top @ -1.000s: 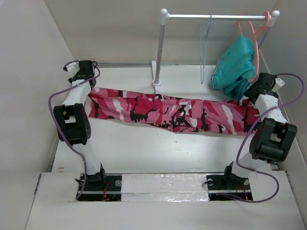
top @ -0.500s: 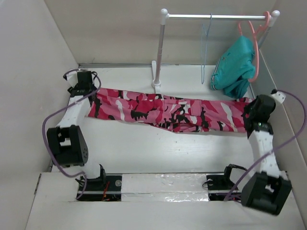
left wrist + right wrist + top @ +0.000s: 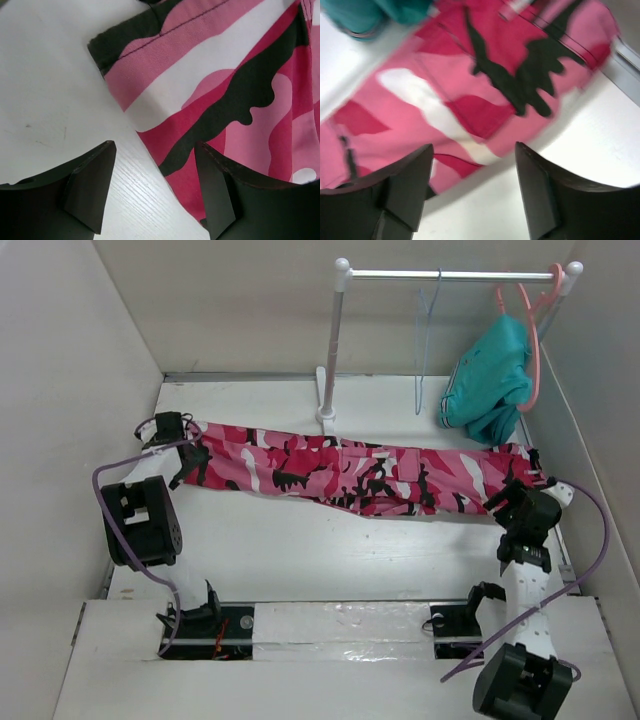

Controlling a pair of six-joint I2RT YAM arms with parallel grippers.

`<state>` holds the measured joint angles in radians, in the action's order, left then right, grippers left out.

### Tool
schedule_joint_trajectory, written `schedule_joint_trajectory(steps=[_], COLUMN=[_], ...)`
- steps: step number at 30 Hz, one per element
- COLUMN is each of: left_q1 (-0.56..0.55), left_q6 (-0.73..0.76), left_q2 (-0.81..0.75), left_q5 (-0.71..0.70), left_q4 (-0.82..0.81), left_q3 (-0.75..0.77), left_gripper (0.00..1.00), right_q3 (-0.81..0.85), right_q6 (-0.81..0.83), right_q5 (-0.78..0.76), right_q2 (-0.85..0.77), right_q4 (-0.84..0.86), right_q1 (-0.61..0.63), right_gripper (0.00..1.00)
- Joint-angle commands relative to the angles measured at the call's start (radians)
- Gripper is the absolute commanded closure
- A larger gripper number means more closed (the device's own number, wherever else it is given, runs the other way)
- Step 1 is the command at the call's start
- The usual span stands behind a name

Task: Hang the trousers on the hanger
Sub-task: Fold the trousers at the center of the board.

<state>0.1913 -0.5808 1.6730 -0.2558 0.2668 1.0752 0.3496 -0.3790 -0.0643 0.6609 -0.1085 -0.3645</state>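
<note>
Trousers [image 3: 360, 472] lie stretched flat across the tabletop [image 3: 300, 550], reaching from one of your arms to the other. Your left jaws stand apart at a hem corner, one finger over cloth and one over bare tabletop, clamping nothing. Your right jaws stand apart above the opposite end, in a blurred view. The pale-blue hanger [image 3: 420, 360] hangs on the rail [image 3: 450, 274] beside a teal garment [image 3: 490, 380].

No lettering, label, brand or number is showing readably in any view; the trousers [image 3: 360, 475] are displaying only camouflage print, no words.
</note>
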Motion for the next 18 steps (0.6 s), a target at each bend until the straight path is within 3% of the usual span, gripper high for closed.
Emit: schedule_joint_trajectory(steps=[1, 7, 12, 16, 18], left_q1=[-0.004, -0.004, -0.004, -0.004, -0.004], left_q6=[0.01, 0.01, 0.007, 0.002, 0.006], left_q2=[0.028, 0.14, 0.218, 0.255, 0.28], left_q5=[0.033, 0.053, 0.096, 0.131, 0.141], left_q4=[0.005, 0.008, -0.003, -0.04, -0.049], left_q3=[0.025, 0.083, 0.134, 0.155, 0.167], left_gripper=[0.38, 0.34, 0.33, 0.4, 0.49], right_q3=[-0.027, -0.038, 0.031, 0.042, 0.045], right_q6=[-0.006, -0.047, -0.104, -0.162, -0.178], right_q5=[0.057, 0.144, 0.139, 0.138, 0.117], right_q2=[0.028, 0.115, 0.31, 0.405, 0.463], right_q4=[0.027, 0.093, 0.132, 0.215, 0.25], right_q1=[-0.069, -0.185, -0.215, -0.225, -0.225], right_gripper=[0.19, 0.11, 0.13, 0.18, 0.31])
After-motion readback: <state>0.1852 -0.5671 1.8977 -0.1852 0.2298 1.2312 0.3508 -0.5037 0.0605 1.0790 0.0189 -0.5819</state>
